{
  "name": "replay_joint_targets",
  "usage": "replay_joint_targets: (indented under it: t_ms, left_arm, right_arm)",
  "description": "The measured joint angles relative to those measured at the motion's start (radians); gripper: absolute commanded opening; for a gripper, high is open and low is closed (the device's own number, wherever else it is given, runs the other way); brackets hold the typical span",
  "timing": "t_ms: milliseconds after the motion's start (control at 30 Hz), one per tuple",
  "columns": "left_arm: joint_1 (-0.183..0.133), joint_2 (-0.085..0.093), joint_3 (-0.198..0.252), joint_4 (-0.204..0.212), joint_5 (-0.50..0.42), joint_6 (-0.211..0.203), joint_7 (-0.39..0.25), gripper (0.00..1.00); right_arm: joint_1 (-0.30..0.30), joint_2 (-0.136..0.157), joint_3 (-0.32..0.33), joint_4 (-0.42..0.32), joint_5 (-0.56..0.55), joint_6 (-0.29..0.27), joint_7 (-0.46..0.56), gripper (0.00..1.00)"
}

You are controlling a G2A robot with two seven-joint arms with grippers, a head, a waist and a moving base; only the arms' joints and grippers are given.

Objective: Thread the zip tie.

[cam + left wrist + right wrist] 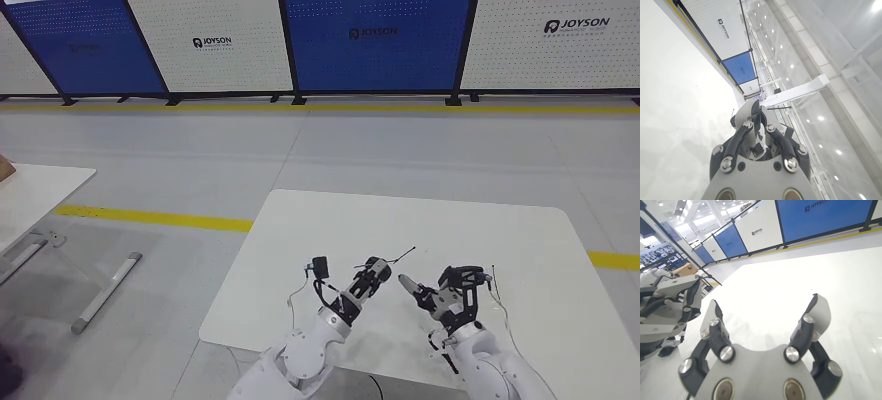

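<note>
Two grippers are in use, both well above the near part of the white table (pixel 450 220).

1. My left gripper (pixel 759 108) is closed on the zip tie (pixel 780 108). The pads (pixel 755 110) meet on the strap close to one end, so most of its length projects free past the fingertips. I judge this hold is chosen to present an unsupported end that can be approached from the side, with the table surface out of the way.

2. The zip tie is a thin black strap, held in the air and not touching the table. In the top view its free end points away from me and toward my right side, and it ends near the right gripper without touching it. I cannot tell whether the projecting end is the tail or the locking head. The short part on the other side of the pads is too small to read.

3. My right gripper (pixel 765 298) is spread wide and holds nothing. It sits just beside the left gripper, apart from the strap, with its fingers (pixel 819 309) aimed out across the table. I judge the jaws are open so that they can close on the free end.

Step in hand, as I judge it: bringing a second grip to the strap. The tie is not yet formed into a loop. The next move calls for fine alignment. The strap is thin and likely springy, so an off-centre pinch could twist it out of the left pads.
</note>
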Motion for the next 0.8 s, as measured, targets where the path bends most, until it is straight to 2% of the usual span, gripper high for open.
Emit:
replay_joint_targets:
  t_ms: [33, 67, 133, 267, 300, 367, 600, 800]
  left_arm:
    - [0.0, 0.0, 0.001, 0.0, 0.002, 0.0, 0.001, 0.0]
    - [-0.001, -0.001, 0.003, 0.001, 0.004, 0.001, 0.002, 0.0]
    - [-0.001, -0.001, 0.004, 0.002, 0.005, 0.001, 0.004, 0.0]
    - [-0.001, -0.002, 0.006, 0.003, 0.004, 0.0, 0.001, 0.0]
    - [-0.001, -0.002, 0.007, 0.003, 0.004, 0.0, 0.001, 0.0]
    - [-0.002, -0.002, 0.008, 0.002, 0.004, 0.001, 0.0, 0.0]
    - [-0.006, -0.004, 0.017, 0.011, -0.004, 0.007, -0.02, 0.0]
    - [-0.012, -0.006, 0.027, 0.018, -0.001, 0.01, -0.018, 0.0]
  right_arm:
    - [0.001, -0.001, -0.003, -0.001, -0.005, 0.005, -0.004, 0.65]
    - [0.003, -0.002, -0.006, -0.001, -0.011, 0.011, -0.006, 0.6]
    - [0.005, -0.003, -0.011, -0.001, -0.02, 0.018, -0.005, 0.62]
    - [0.011, -0.005, -0.019, -0.001, -0.03, 0.013, 0.01, 0.6]
    - [0.012, -0.005, -0.021, -0.002, -0.032, 0.01, 0.013, 0.52]
    - [0.014, -0.005, -0.024, -0.003, -0.036, 0.004, 0.021, 0.45]
    - [0.017, -0.005, -0.022, -0.007, -0.032, -0.02, 0.043, 0.47]
    - [0.018, -0.005, -0.02, -0.005, -0.033, -0.037, 0.054, 0.44]
